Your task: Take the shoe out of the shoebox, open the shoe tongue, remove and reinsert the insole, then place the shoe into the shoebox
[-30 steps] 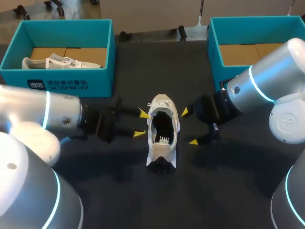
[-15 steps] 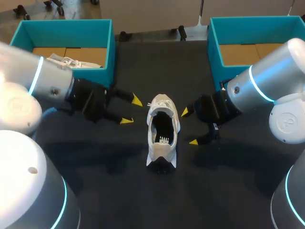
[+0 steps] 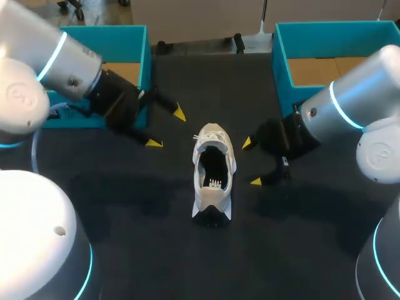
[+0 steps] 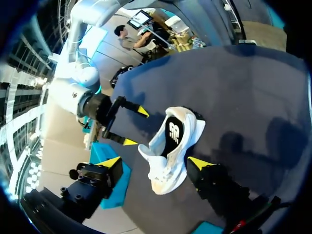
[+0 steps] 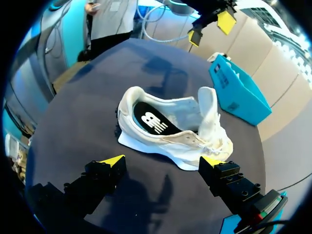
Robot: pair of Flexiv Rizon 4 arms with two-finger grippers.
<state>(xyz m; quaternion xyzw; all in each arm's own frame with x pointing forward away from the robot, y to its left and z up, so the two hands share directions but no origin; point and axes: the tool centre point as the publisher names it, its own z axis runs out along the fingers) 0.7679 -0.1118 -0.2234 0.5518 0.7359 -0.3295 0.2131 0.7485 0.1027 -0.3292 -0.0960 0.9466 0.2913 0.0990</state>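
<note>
Shoe [image 3: 212, 178] sits mid-table with insole [image 5: 151, 120] seated as the left gripper [image 3: 166, 129], fingers apart and empty, backs off toward the far-left shoebox [image 3: 128, 37], while the right gripper [image 3: 252, 162], also spread, waits just right of it; re-boxing looks next.

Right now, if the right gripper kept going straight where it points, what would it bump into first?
Most likely the white shoe: the right gripper, open, points at its side, and the right wrist view shows the shoe straight ahead of it. Its height above the table is unclear.
</note>
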